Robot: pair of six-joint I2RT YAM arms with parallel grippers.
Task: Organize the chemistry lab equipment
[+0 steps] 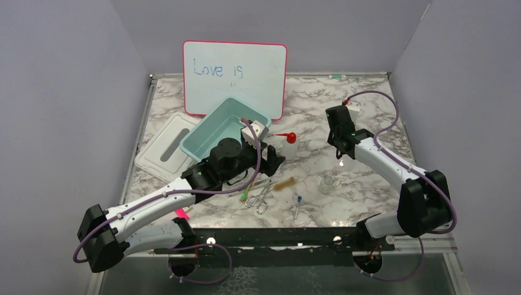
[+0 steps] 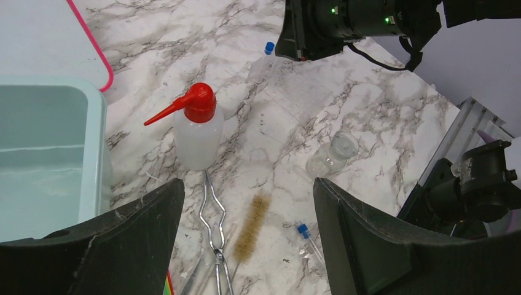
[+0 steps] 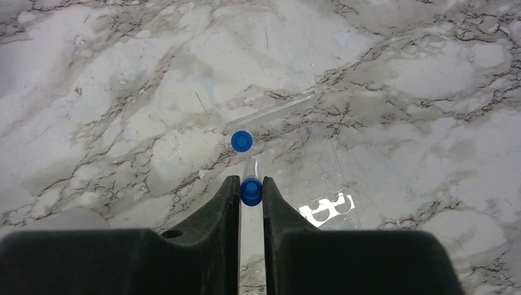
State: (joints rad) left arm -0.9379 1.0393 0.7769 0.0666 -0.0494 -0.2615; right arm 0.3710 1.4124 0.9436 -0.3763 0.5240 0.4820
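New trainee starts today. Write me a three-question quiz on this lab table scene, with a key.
1. True or false: the right gripper is shut on a blue-capped tube.
2. The squeeze bottle has a nozzle that is: A blue, B red, C green.
3. Fill in: the brush lies beside the metal ____.
Key: 1 true; 2 B; 3 tongs.

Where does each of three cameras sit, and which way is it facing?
Top external: above and behind the bases, looking down and forward across the table to the whiteboard; both arms show.
Left wrist: on the left arm, looking down past the open left gripper at the squeeze bottle, tongs and brush.
Right wrist: on the right arm, looking down at the table; right gripper closed on a blue-capped tube.
Shared: the squeeze bottle, in top and left wrist.
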